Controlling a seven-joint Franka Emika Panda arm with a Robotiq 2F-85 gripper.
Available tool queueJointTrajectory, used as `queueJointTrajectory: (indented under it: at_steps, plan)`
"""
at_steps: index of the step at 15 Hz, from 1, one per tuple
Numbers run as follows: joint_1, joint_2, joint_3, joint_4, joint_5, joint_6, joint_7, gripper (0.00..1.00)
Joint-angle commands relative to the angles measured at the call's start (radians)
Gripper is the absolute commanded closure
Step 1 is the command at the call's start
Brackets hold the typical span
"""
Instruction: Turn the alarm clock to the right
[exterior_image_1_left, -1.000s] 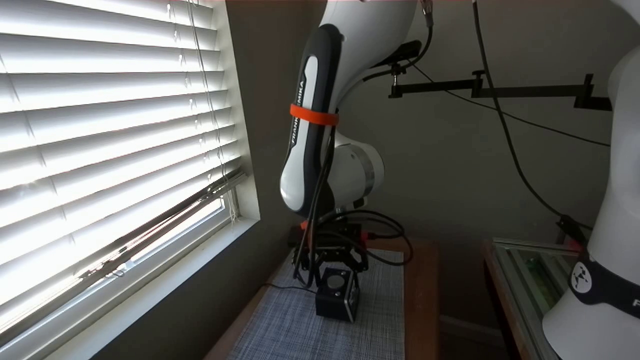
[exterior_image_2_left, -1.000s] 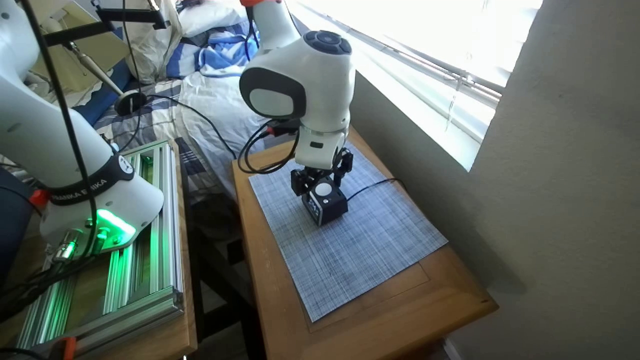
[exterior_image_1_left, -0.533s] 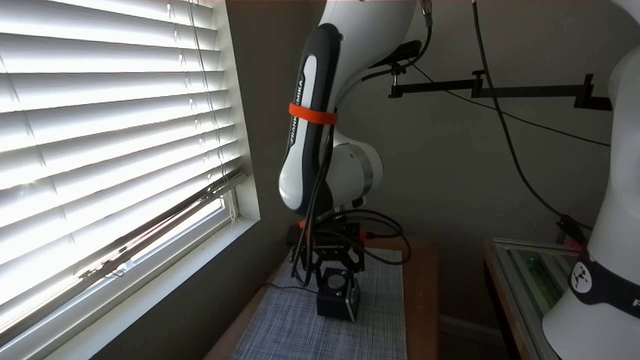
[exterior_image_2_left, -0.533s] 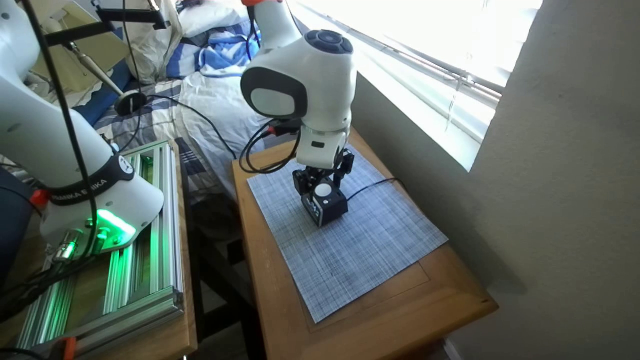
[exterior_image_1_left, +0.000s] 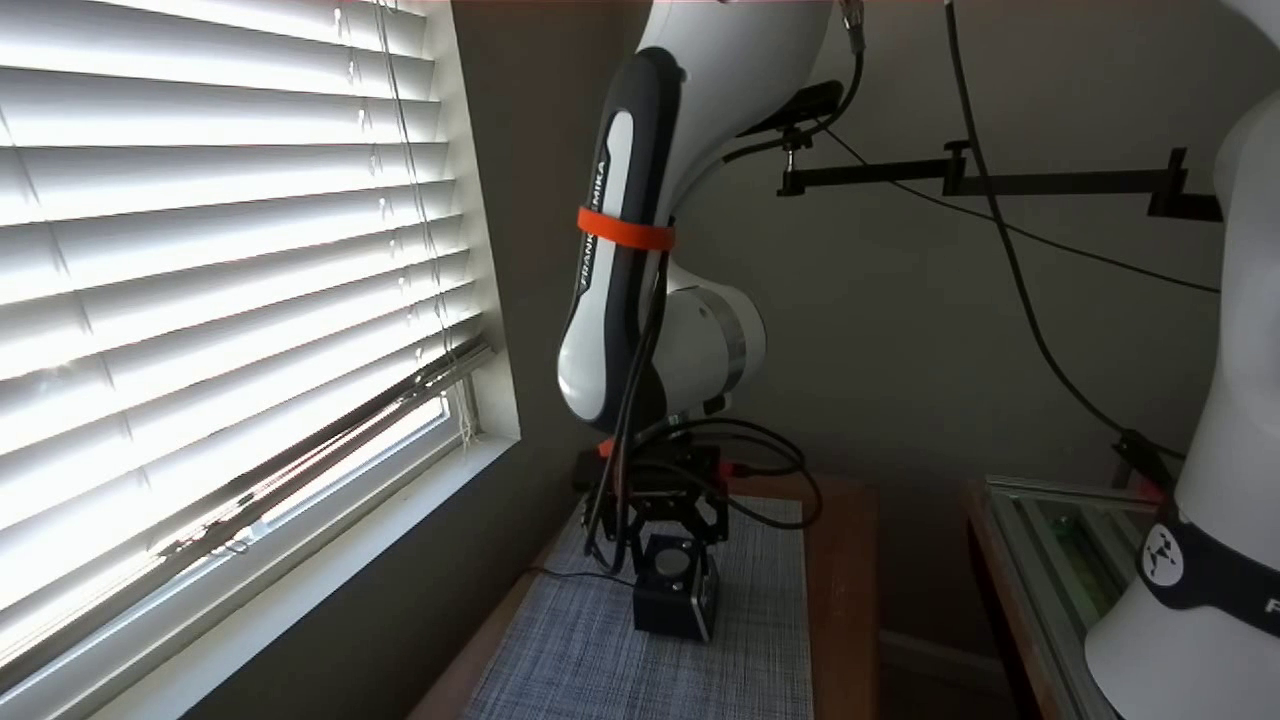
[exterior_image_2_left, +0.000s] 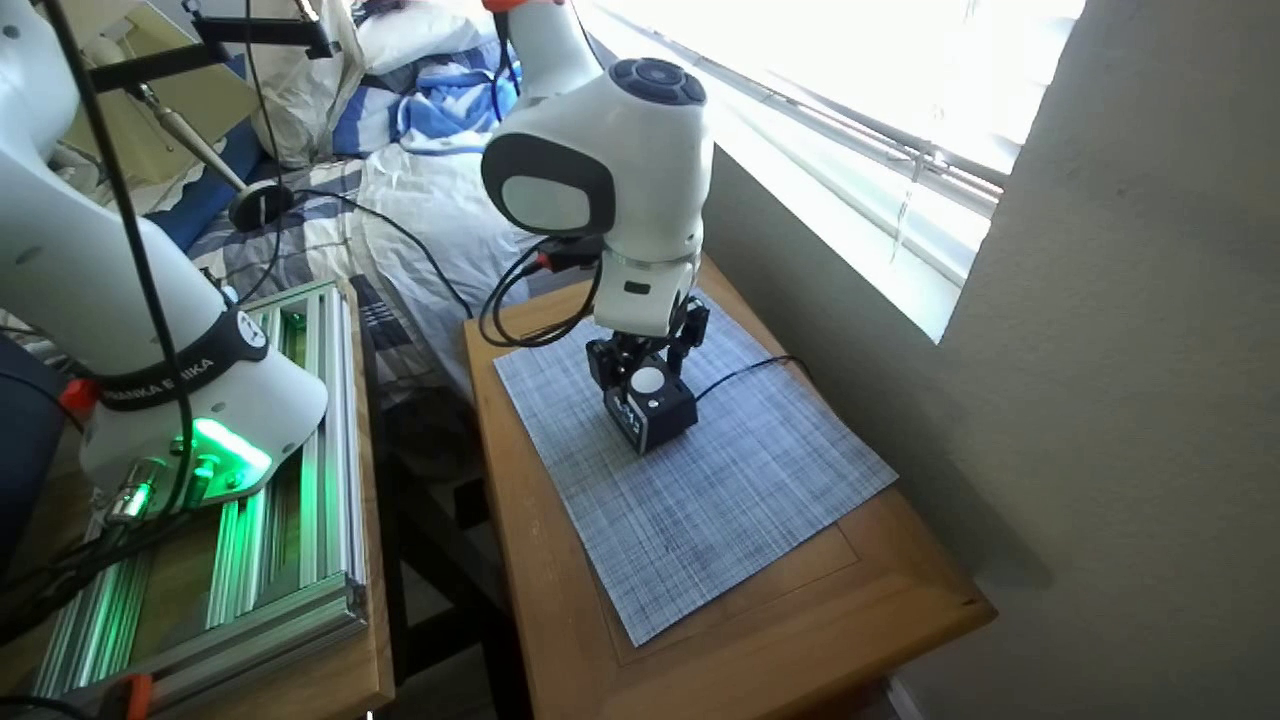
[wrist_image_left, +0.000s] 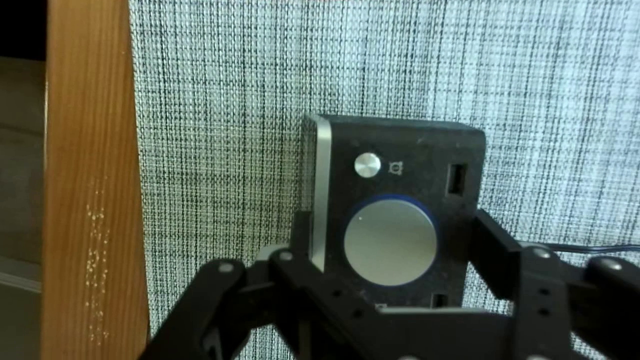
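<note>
My end effector (wrist_image_left: 392, 222) pinches the clock (wrist_image_left: 400, 182) front to back where it sits on the mat (exterior_image_2_left: 740, 520) over the worktop (exterior_image_2_left: 890, 590), directly beneath me, so turning it right should, I judge, need only a twist in place.

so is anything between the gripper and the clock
Nothing visible: the gripper straddles the clock, no gap showing at either finger. The cord emerges from behind one finger; whether it is pinched there is hidden.
</note>
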Motion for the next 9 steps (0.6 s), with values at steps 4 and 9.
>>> queueJointTrajectory:
  at_steps: [4, 9]
  plan:
    - [0.128, -0.021, -0.123, -0.020, -0.151, 0.012, -0.008, 0.48]
    - [0.164, -0.052, -0.151, -0.029, -0.245, -0.007, -0.066, 0.48]
